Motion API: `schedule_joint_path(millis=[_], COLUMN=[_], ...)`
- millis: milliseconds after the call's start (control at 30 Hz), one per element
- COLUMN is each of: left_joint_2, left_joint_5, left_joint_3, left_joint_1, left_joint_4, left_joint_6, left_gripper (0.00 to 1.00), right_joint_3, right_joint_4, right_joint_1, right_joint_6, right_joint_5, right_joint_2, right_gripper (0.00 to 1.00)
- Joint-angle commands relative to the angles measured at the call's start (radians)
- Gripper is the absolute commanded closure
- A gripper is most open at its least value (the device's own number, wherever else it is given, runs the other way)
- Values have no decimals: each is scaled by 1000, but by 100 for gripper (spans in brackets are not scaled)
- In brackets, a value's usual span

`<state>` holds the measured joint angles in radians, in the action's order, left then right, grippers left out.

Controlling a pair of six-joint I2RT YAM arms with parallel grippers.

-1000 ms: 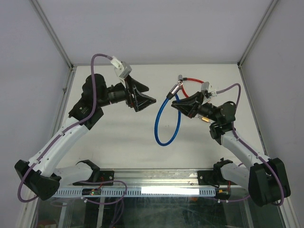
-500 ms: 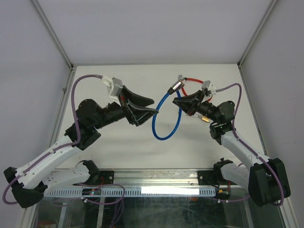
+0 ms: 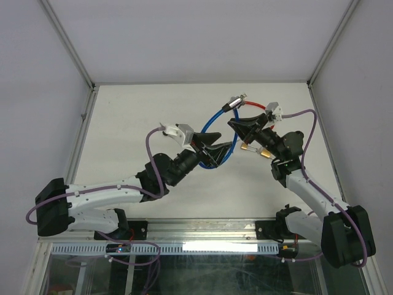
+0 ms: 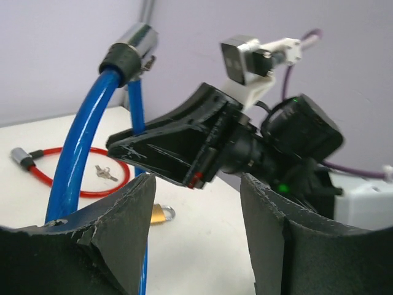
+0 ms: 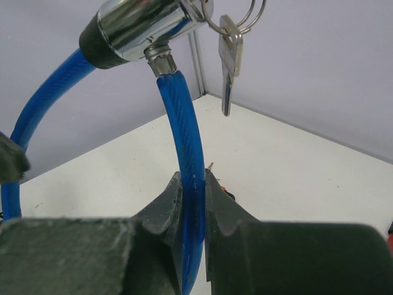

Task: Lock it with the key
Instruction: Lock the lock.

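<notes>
My right gripper (image 5: 192, 184) is shut on the blue cable (image 5: 184, 123) of a cable lock and holds it up off the table. The chrome lock head (image 5: 141, 27) sits above the grip, and a silver key (image 5: 227, 58) hangs from a ring at its end. In the top view the right gripper (image 3: 238, 127) is at centre right, with the lock head (image 3: 233, 102) beyond it. My left gripper (image 4: 196, 184) is open, its fingers pointing at the right gripper. The blue cable (image 4: 77, 160) runs down past its left finger, outside the gap.
A red cable lock (image 4: 80, 195) lies looped on the white table with small keys (image 4: 105, 173) inside the loop. A brass padlock (image 4: 158, 214) lies nearer. In the top view the red cable (image 3: 255, 104) is behind the right gripper. Walls enclose the table on three sides.
The left arm swung a little to the right and nearer, stretched low toward the right gripper, and its jaws narrowed. The right gripper carried the blue lock slightly farther back.
</notes>
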<state>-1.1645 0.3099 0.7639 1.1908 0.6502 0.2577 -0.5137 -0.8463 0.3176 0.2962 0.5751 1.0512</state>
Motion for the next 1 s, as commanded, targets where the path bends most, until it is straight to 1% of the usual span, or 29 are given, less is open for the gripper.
schedule_joint_path(millis=[0,200,233,400,567,700,967], left_joint_2=[-116,-256,-297,-383,-441,-468,-517], left_joint_5=[182,297,300,326,354,379,361], left_joint_3=[42,131,145,221,290,318,380], left_joint_1=[5,3,3,-8,-33,-41,-67], left_joint_4=[316,373,384,404,350,326,261], left_joint_6=[-54,-80,-88,-96,-54,-48,-16], left_gripper=[42,38,37,35,44,49,60], right_joint_3=[-15,-13,-12,-10,-8,-9,-8], right_joint_4=[-68,-66,-65,-65,-66,-69,-71], right_joint_1=[-2,8,9,15,18,21,29], right_joint_6=[-17,-24,-25,-31,-33,-34,-41], right_joint_5=[-67,-72,-74,-79,-80,-77,-70], right_joint_2=[-39,-41,-42,-42,-47,-48,-49], right_gripper=[100,100,100,100,100,100,100])
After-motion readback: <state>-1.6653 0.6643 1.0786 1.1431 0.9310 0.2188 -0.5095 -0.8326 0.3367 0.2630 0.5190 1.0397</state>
